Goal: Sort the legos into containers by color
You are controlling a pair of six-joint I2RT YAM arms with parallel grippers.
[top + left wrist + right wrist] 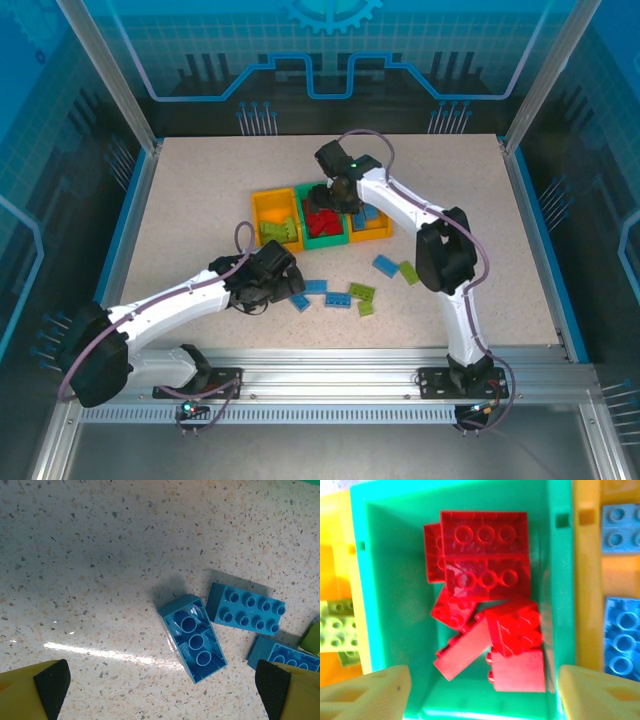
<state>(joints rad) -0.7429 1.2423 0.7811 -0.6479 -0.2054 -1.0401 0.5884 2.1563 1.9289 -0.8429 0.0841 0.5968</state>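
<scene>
Seven legos lie loose on the tabletop [200, 190] by my count in the top view, and they are what is left of the sort. Four are loose blue legos [337, 299], three bunched low in the middle of the frame and one further right, and three are loose lime legos [362, 292] scattered among them. Most of the work looks done. The red legos [485, 575] are heaped in the green container [395, 605], the middle one of three joined in a row at the centre of the frame. I make out about six, though they overlap and the count is unsure. The left yellow container [266, 207] holds lime legos [280, 232], at least two, and the right yellow container [587, 580] holds blue legos [620, 640], also at least two. All the red I can see is binned, so only blue and lime remain. The right tool [480, 695] hangs over the green container with its fingers spread and nothing between them. The left tool [162, 690] hovers low over the bunched blue ones, spread wide and pinching nothing. An upturned blue brick [195, 645] lies in the gap between its fingers and is likely the next pick.
</scene>
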